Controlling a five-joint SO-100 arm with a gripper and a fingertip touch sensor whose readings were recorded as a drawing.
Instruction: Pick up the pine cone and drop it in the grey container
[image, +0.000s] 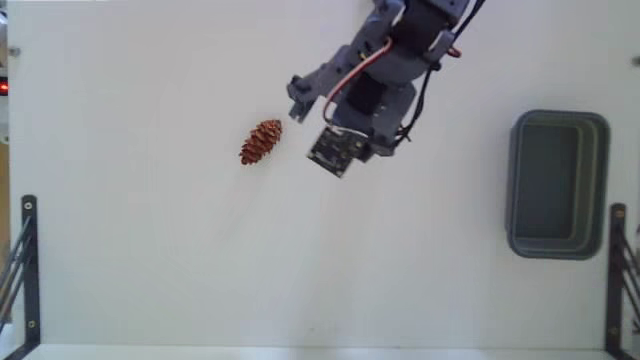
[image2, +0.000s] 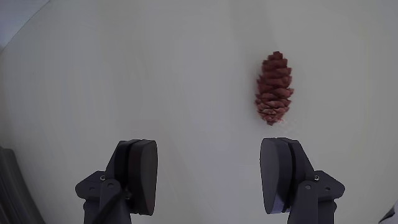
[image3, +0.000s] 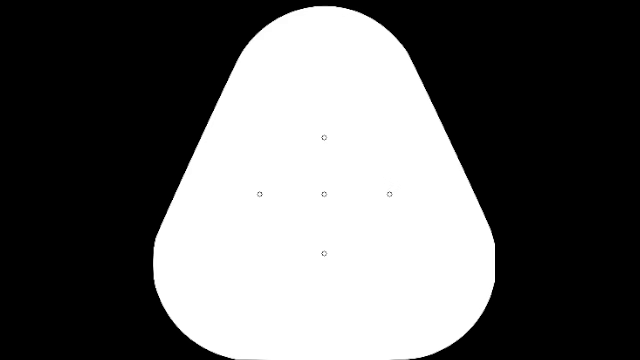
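On the white table (image: 150, 260), the grey container (image: 602, 180) sits at the right edge of the fixed view, its darker inside holding nothing. The gripper (image2: 208, 177) hangs spread wide. Just beyond it lies the pine cone (image2: 273, 96), reddish-brown, rough-scaled, oval.

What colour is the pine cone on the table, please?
Reddish-brown, with rough overlapping scales; the pine cone shows best in the wrist view.

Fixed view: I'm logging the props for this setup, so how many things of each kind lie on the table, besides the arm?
Pine cone: 1
Grey container: 1, nothing inside it
Total: 2
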